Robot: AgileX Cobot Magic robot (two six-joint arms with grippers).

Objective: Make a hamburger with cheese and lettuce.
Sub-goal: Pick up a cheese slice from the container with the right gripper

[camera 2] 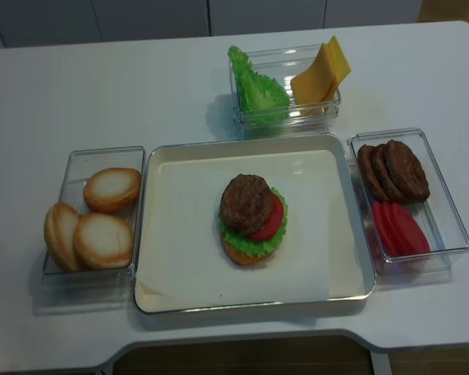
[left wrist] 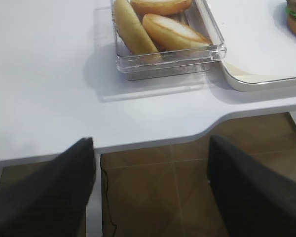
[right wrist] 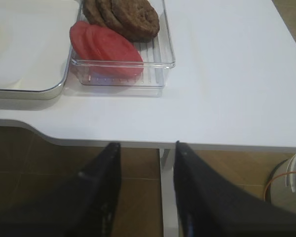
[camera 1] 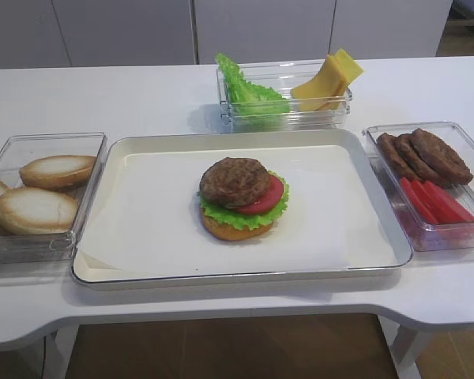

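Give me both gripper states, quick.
Left gripper: open, holding nothing, off the table's near edge.
Right gripper: open, holding nothing, off the table's near edge.

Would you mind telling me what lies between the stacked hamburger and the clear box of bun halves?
Only bare white paper lining the metal tray separates the hamburger from the clear plastic bun box; the realsense exterior high view shows it.

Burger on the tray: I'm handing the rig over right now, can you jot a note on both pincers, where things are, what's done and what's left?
Left pincer: open, empty, off the table's front edge.
Right pincer: open, empty, also off the front edge.
Burger: mid-tray, stacked bun base, lettuce, tomato, patty on top.
Cheese: in the back bin beside spare lettuce.
Done: stack up to the patty.
Left: add cheese; a top bun from the left bin would probably follow.
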